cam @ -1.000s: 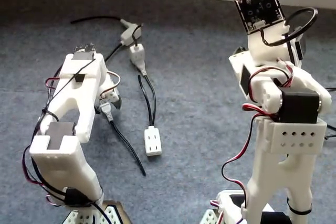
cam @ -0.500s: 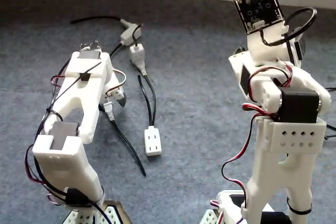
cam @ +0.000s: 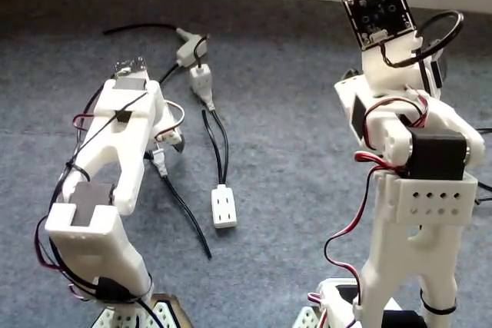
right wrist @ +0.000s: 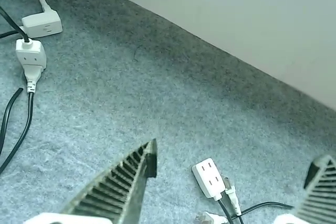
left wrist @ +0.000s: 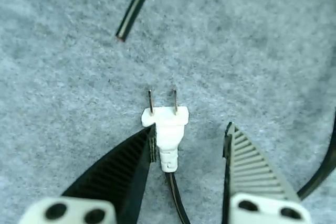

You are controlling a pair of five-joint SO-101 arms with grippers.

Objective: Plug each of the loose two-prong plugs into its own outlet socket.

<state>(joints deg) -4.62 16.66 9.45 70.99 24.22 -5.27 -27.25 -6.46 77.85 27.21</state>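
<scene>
A white two-prong plug [left wrist: 165, 125] on a black cord lies on the grey carpet, prongs pointing away from my left gripper [left wrist: 190, 129]. That gripper is open around it: the dark finger [left wrist: 123, 174] touches one side of the plug, while the other finger [left wrist: 249, 166] stands apart. From above, this plug [cam: 157, 160] sits under the left arm's tip. A white outlet socket [cam: 224, 209] lies a short way to its right. My right gripper [right wrist: 239, 150] is open and raised above another white socket [right wrist: 209, 178] with a loose plug [right wrist: 231, 193] beside it.
Farther back lie a white socket [cam: 200, 78] on a black cord and a white adapter [cam: 188, 48]. A loose black cable end [left wrist: 121, 38] lies beyond the plug. Black cords [cam: 219, 147] run between the sockets. A pale wall borders the carpet's far edge.
The left arm has shifted a little to the right over the plug. The right arm and the sockets have not moved.
</scene>
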